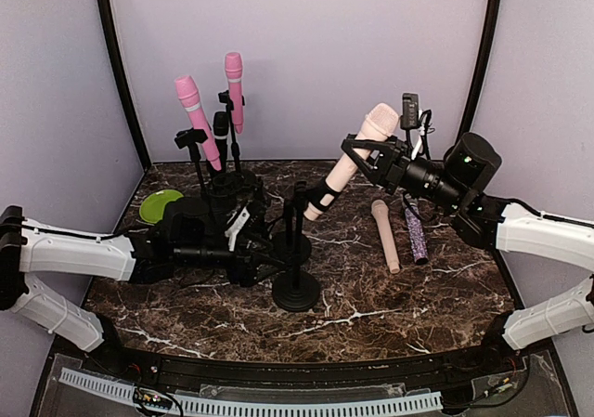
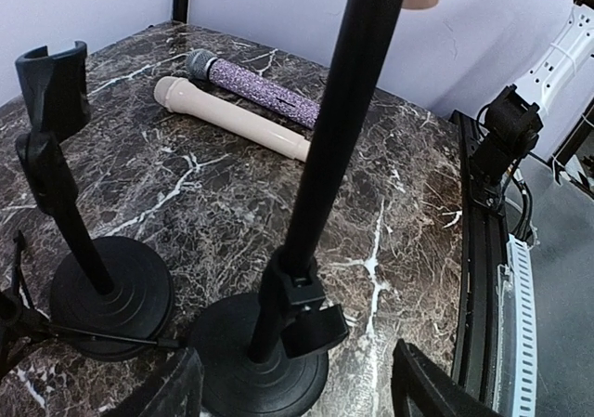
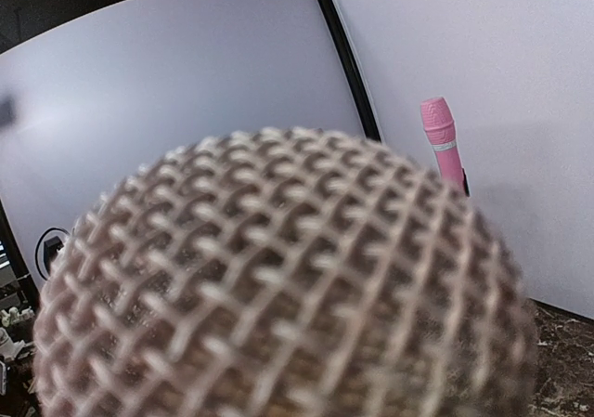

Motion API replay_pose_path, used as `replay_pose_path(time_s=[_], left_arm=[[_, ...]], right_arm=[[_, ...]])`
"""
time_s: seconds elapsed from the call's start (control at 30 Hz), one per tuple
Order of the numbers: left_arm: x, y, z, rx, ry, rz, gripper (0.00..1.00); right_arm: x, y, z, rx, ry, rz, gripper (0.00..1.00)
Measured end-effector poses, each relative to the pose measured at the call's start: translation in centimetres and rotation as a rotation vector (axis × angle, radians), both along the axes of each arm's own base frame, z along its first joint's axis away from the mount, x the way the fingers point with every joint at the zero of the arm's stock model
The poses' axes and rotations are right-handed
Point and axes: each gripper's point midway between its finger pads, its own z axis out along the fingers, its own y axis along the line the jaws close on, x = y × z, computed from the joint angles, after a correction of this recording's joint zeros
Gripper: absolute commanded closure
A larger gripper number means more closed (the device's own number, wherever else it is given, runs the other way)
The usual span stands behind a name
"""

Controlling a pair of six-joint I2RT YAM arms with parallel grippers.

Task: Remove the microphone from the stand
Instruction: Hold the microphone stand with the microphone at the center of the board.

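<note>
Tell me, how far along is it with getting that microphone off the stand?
Done: a beige microphone and a purple microphone already lie on the table. In hand: the right end effector grips the cream microphone, whose lower end appears to sit in the clip of the stand; the open left end effector is just short of its pole. Left: lifting it free.

We see left arm (image 1: 79, 254) by marble table's (image 1: 390, 310) left edge, right arm (image 1: 543, 231) by its right edge: white shells, blk joints, thin blk cables. Left gripper (image 2: 297, 387) and right gripper (image 1: 367, 152): blk.
</note>
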Motion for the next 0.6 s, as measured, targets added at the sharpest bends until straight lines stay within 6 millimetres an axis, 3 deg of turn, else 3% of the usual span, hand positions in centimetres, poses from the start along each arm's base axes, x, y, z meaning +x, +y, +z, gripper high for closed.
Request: replay_pose_path(time_s=[0.13, 0.33, 0.6], left_arm=[[-0.2, -0.6, -0.7, 0.014, 0.005, -0.037, 0.27], [-0.3, -1.1, -0.1, 0.015, -0.032, -0.059, 0.27], [0.2, -1.7, 0.0, 0.047, -0.072, -0.049, 0.40]], right_arm=[[0.0, 0.0, 0.0, 0.000, 0.000, 0.000, 0.82], [0.0, 0.0, 0.0, 0.000, 0.001, -0.002, 0.82], [0.0, 0.0, 0.0, 0.000, 0.001, -0.002, 0.82]])
